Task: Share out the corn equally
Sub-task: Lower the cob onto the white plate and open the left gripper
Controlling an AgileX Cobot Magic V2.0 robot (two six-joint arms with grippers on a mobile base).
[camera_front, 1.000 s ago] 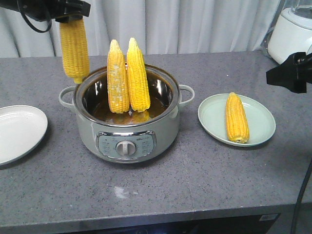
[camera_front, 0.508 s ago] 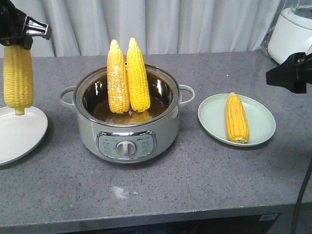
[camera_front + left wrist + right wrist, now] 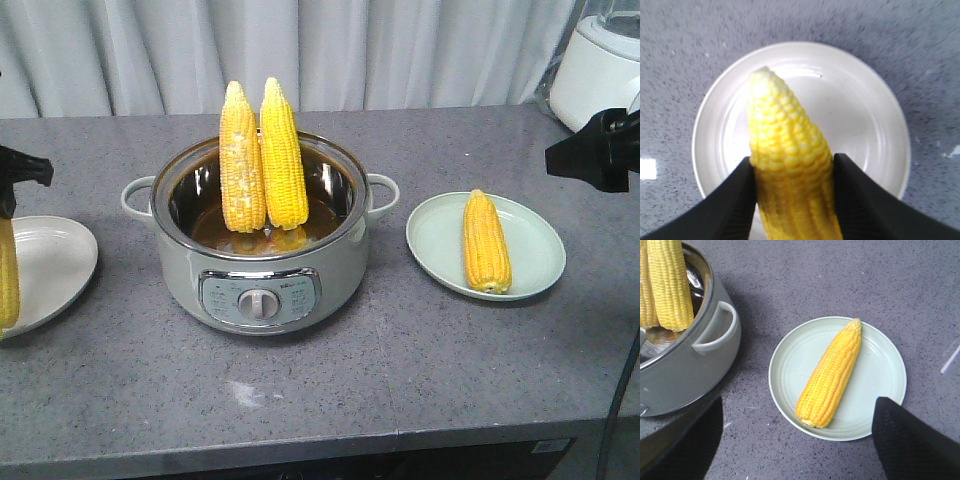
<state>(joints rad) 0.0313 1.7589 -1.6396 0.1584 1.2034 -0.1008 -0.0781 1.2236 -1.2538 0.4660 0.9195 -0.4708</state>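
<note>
1. The left gripper (image 3: 792,162) is clamped on a cob of corn (image 3: 785,140). One black finger (image 3: 735,200) presses each side, and the tapered tip points down.
2. This held cob hangs over the white plate (image 3: 860,115). In the wrist view its tip lies toward 11 o'clock of the plate's centre. I cannot tell whether it touches the plate.
3. On the grey counter (image 3: 450,380), the white plate sits at 9 o'clock of the pot (image 3: 260,280).
4. In the pot a paler cob (image 3: 241,165) and a taller cob (image 3: 283,160) stand upright, touching side by side, tips up.
5. The green plate (image 3: 530,250) sits at 3 o'clock of the pot, apart from it. A lone cob (image 3: 485,242) lies flat on it, tip toward 12 o'clock.
6. The right gripper (image 3: 797,407) has its fingers spread wide and grasps nothing. In the front view it sits at 2 o'clock of the green plate.
</note>
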